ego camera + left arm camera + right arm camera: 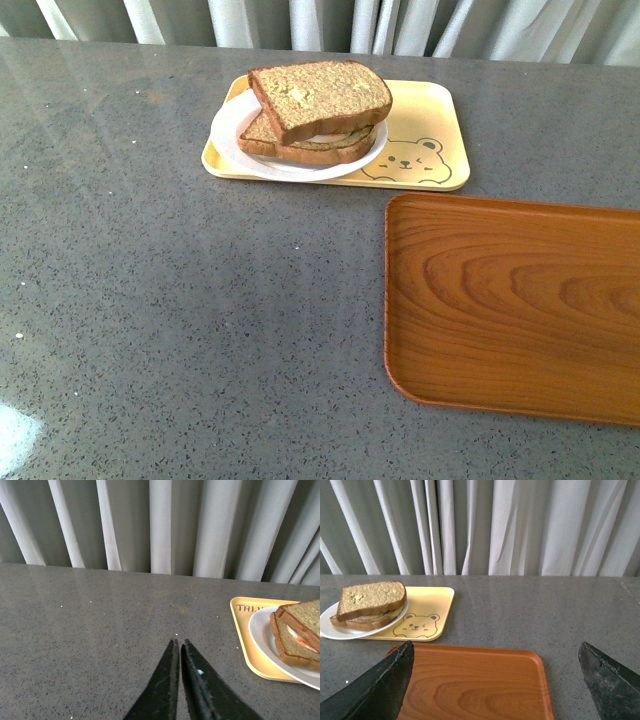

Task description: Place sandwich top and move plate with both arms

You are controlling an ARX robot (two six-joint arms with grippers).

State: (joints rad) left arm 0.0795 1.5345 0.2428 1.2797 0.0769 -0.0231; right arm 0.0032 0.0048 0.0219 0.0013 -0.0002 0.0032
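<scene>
The sandwich top (pixel 322 95), a thick brown slice with darker crust, lies tilted on a lower bread slice (pixel 300 146); a pale filling shows between them. Both sit on the round white plate (pixel 232 130), which rests on the left part of the beige bear-printed tray (pixel 430 110). Neither arm shows in the front view. My left gripper (pixel 179 641) is shut over bare grey table, with the plate (pixel 260 630) and sandwich top (pixel 302 620) off to one side. My right gripper (pixel 496 650) hangs wide open above the wooden tray (pixel 475 685), well short of the sandwich top (pixel 370 597) and plate (pixel 332 625).
A brown wooden tray (pixel 515 305) lies on the grey speckled table (pixel 180 330) at the right, just in front of the beige tray. Pale curtains (pixel 330 25) hang behind the table's far edge. A white smudge (pixel 15 435) marks the near left corner.
</scene>
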